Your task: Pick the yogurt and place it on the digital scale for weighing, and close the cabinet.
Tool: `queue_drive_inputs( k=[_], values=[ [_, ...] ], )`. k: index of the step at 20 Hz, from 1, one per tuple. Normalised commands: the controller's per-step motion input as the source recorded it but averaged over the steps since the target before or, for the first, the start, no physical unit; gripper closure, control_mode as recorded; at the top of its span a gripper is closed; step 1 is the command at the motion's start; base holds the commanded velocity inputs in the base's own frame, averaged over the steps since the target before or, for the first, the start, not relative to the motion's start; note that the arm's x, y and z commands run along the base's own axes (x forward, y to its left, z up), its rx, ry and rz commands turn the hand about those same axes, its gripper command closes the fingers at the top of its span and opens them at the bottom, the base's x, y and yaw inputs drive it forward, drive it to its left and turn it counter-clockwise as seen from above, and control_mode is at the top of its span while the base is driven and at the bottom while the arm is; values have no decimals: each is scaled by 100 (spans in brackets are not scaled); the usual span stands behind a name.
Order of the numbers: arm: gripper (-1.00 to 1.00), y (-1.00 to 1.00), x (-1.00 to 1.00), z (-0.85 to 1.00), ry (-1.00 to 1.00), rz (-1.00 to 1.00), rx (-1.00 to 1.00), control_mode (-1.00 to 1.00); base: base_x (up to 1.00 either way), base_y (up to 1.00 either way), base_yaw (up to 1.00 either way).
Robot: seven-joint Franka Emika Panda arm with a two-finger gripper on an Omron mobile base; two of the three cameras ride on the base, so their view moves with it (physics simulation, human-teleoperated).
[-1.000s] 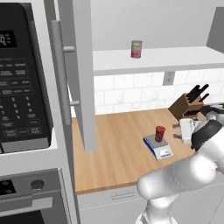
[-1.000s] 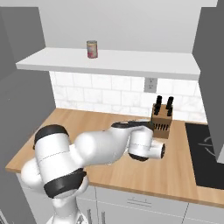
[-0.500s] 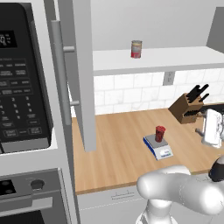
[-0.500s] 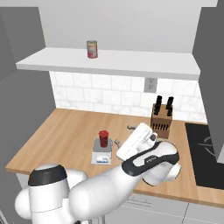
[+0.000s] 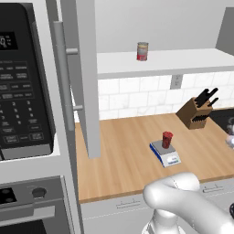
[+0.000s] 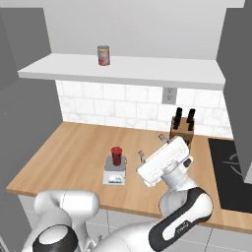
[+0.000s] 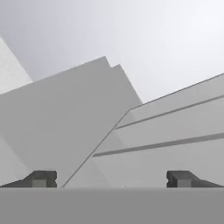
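With the small dark-red yogurt cup (image 6: 116,155) already upright on the grey-topped digital scale (image 6: 114,172) on the wooden tabletop (image 5: 132,151), I'd swing my released, empty end effector (image 6: 150,159) up to the light-grey cabinet door (image 5: 87,73) and push it flat near its silver bar handle (image 5: 62,75).

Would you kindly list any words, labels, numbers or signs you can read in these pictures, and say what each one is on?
Nothing can be read for certain.
Microwave display: pale digits, too blurred to read.
Microwave keypad: rows of button labels, too small to read.
Can on the shelf: red label, no legible text.
Digital scale front strip: no readable figures.
Yogurt: plain dark red, no visible text.
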Motion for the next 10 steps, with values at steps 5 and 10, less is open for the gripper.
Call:
queue_drive_inputs(
  k=[5, 10],
  values=[
    [-100, -72, -36, 51, -17, 0, 43, -100, 0, 0, 0],
    [-100, -80, -42, 44, -3, 5, 13, -100, 0, 0, 0]
  ],
)
